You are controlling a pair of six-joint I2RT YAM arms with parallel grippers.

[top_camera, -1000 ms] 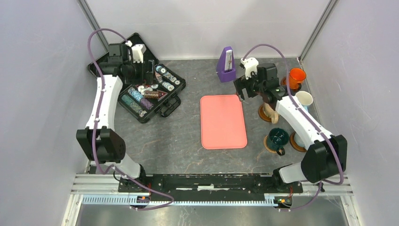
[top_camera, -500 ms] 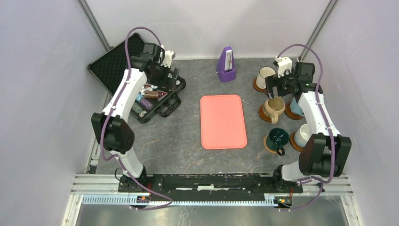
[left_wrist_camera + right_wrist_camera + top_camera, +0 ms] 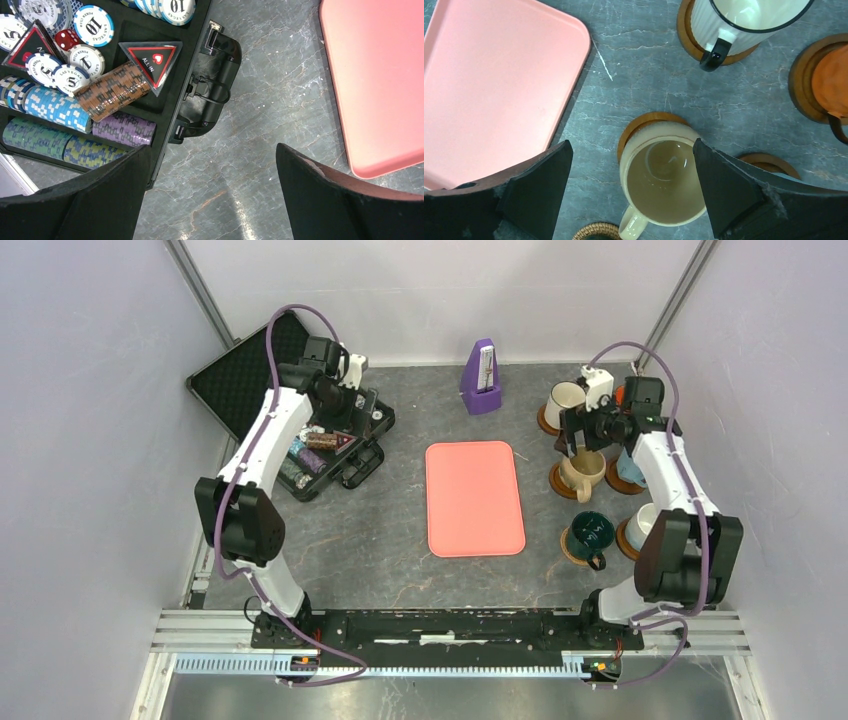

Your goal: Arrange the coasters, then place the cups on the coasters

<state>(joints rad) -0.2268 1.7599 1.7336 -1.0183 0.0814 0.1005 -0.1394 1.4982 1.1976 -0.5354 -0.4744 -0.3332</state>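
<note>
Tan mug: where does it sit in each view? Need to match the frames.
Top external: tan mug on the right side, a little right of the pink tray.
Left wrist: not in it.
Right wrist: tan mug at lower centre, on its coaster, handle toward the bottom edge.
Shared landmark: the pink tray, at the upper right in the left wrist view and the upper left in the right wrist view.
</note>
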